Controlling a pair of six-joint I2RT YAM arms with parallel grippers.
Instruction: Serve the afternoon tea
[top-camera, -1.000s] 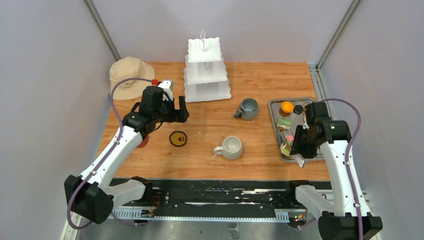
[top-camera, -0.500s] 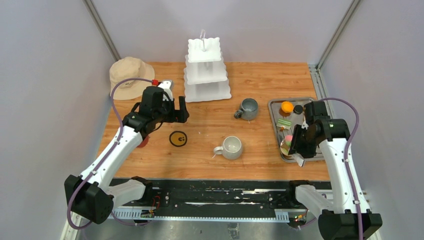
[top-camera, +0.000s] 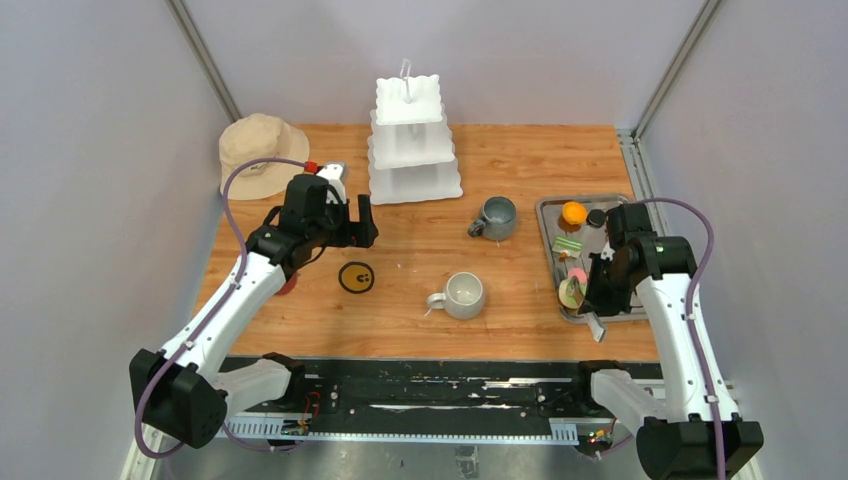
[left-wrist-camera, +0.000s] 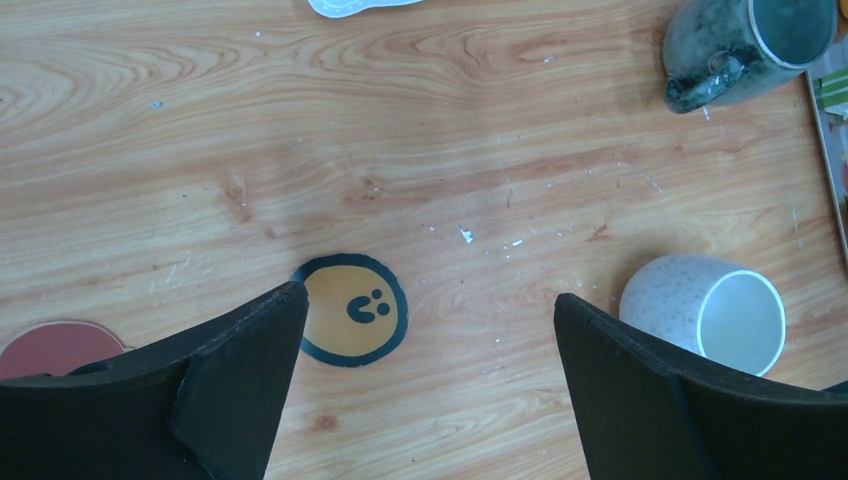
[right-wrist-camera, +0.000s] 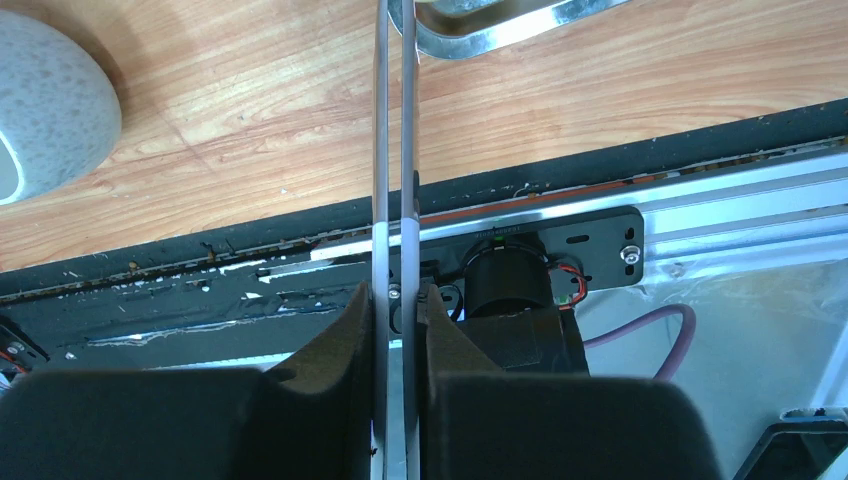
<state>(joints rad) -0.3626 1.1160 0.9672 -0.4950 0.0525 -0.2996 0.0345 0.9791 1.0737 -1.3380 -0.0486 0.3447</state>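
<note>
Evidently, the right gripper (right-wrist-camera: 395, 295) is clamped on thin metal tongs (right-wrist-camera: 381, 120); the left gripper (left-wrist-camera: 425, 295) stands wide and empty. The toy donut (top-camera: 571, 292) sits at the steel tray (top-camera: 545, 215) edge. It is likely light and slippery, so pinch it across its rim.

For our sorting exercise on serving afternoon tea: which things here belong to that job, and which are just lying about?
Belong: white three-tier stand, dark grey mug, pale speckled mug, green-pink donut, orange toy pastry, metal tongs, smiley coaster, red disc, steel tray.
Lying about: beige bucket hat.
</note>
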